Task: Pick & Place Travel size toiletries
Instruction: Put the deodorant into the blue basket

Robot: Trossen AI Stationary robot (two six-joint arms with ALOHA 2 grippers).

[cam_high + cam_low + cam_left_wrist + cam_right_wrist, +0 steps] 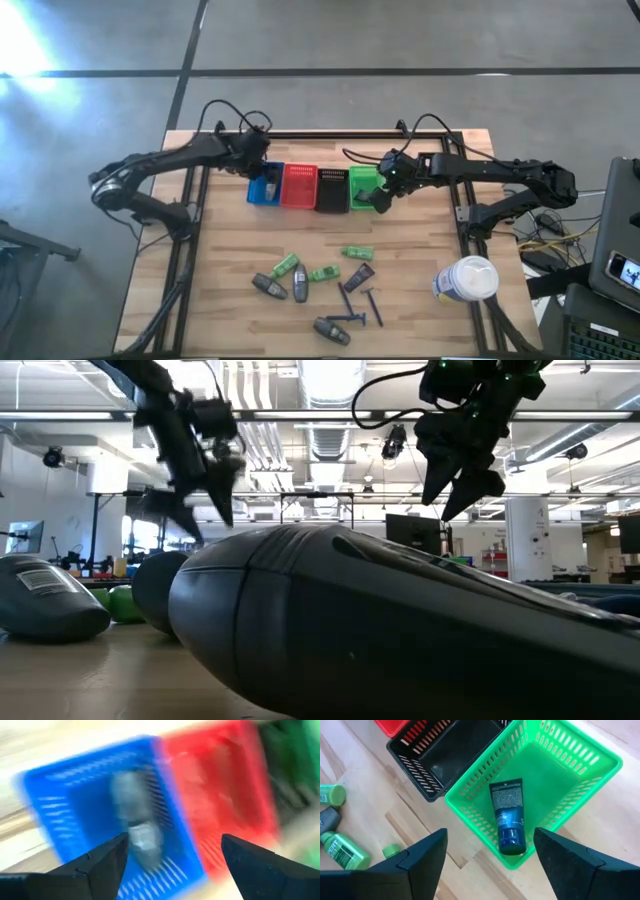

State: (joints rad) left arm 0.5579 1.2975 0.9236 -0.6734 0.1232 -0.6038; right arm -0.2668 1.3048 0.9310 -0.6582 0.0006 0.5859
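Both grippers hover open over a row of baskets at the table's far side. My left gripper is above the blue basket, where a grey mini bottle lies. My right gripper is over the near edge of the green basket; a dark tube lies on that basket's floor. On the table's near half lie green tubes, grey bottles, a black tube and blue razors. One grey bottle fills the low view.
A red basket and a black basket stand between the blue and green ones. A large white round tub stands near the table's right edge. Bare wood lies between the baskets and the loose items.
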